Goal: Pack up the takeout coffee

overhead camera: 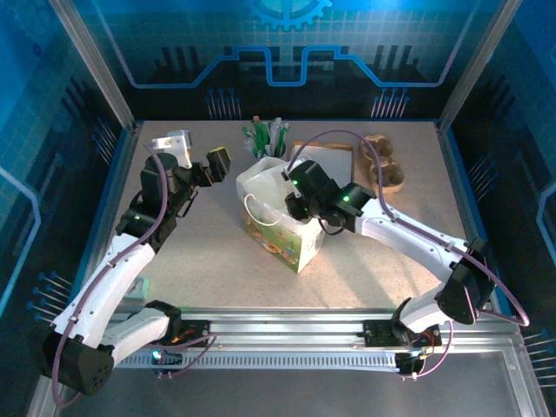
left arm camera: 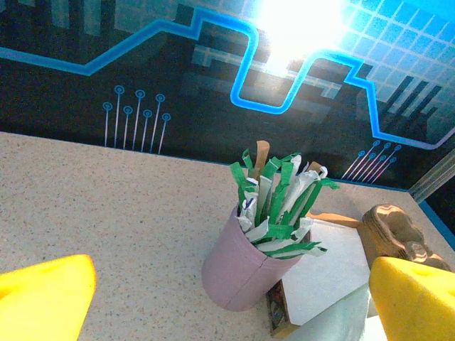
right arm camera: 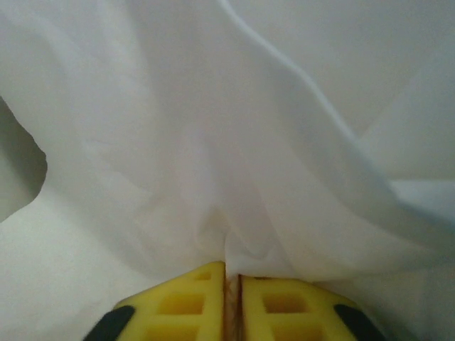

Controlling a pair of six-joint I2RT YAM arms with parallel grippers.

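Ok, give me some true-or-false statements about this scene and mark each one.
1. The left jaws stand wide open, holding nothing. True.
2. The pink cup lies tipped on its side. False: it stands upright, full of green-and-white sticks.
3. The right jaws are nearly closed, pinching the wall of the white paper bag. True.
4. The brown moulded tray sits to the left of the bag. False: it sits to the bag's right, near the far edge of the table.

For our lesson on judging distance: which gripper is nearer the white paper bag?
Right. The right gripper is at the open top of the paper bag, pinched on its white paper. The left gripper hangs open to the bag's left, apart from it.
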